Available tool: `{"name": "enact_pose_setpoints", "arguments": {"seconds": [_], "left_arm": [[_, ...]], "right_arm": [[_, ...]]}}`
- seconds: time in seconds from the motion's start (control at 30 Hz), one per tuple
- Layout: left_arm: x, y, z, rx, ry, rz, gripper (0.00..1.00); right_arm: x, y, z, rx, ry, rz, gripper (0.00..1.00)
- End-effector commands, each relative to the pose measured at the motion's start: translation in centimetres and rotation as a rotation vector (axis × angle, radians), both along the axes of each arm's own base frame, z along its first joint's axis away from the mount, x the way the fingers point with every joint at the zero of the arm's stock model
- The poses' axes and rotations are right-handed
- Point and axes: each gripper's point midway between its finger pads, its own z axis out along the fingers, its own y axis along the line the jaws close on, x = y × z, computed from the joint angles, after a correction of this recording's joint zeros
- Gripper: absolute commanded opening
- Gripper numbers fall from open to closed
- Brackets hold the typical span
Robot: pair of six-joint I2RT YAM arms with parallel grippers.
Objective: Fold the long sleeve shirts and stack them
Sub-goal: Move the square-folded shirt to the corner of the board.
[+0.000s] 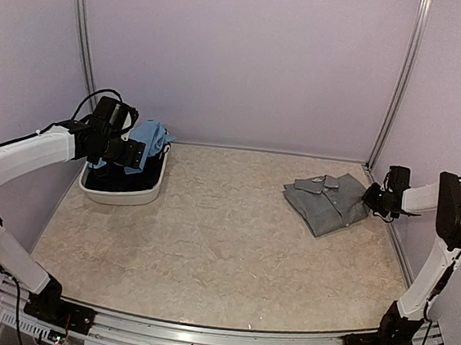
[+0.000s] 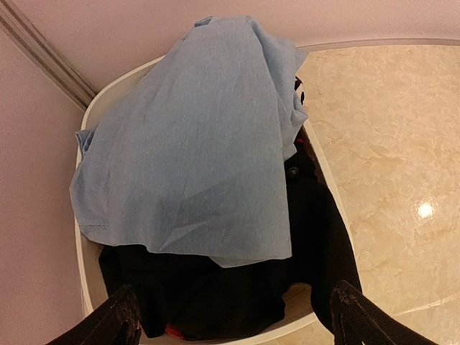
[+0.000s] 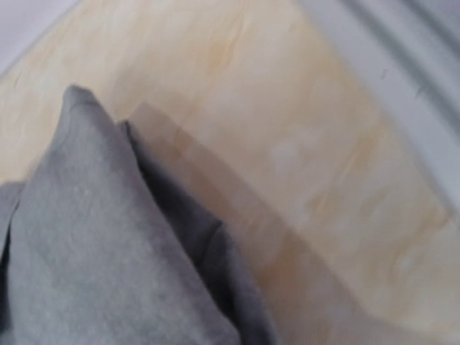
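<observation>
1. The light blue shirt (image 2: 194, 158) lies heaped in the white tub (image 2: 84, 277), over the black shirt (image 2: 316, 244).
2. The left gripper (image 2: 236, 287) hovers above the tub, fingers spread.
3. The folded grey shirt (image 1: 326, 201) lies well right of the tub. The right gripper (image 1: 374, 197) is at the shirt's edge farthest from the tub; I cannot tell its grip.

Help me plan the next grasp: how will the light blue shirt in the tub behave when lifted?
Probably floppy: the light blue shirt lies draped and wrinkled over the rim of the white tub, so it should sag from any pinch point. It looks thin, so likely light. It rests on a black shirt, which might snag and drag along.
</observation>
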Motion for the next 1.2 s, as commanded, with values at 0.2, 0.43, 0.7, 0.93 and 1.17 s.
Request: {"name": "enact_pose_setpoints", "arguments": {"seconds": [0.2,0.43,0.7,0.93,1.17], "left_arm": [[0.4,-0.6,0.1,0.005,0.007,-0.017,0.87],[0.5,-0.8,0.1,-0.002,0.012,-0.022,0.87],[0.1,-1.2,0.6,-0.010,0.003,-0.032,0.88],[-0.2,-1.4,1.0,-0.010,-0.010,-0.039,0.88],[-0.3,-1.6,1.3,-0.022,-0.016,-0.039,0.88]], "right_arm": [[-1.0,-7.2,0.0,0.000,-0.039,-0.187,0.00],[-2.5,-6.0,0.1,0.006,-0.044,-0.126,0.00],[-5.2,-4.5,4.6,-0.122,-0.065,-0.076,0.78],[-7.4,4.0,6.0,-0.152,-0.054,0.142,0.76],[-9.1,11.1,0.9,-0.159,0.133,0.339,0.70]]}}
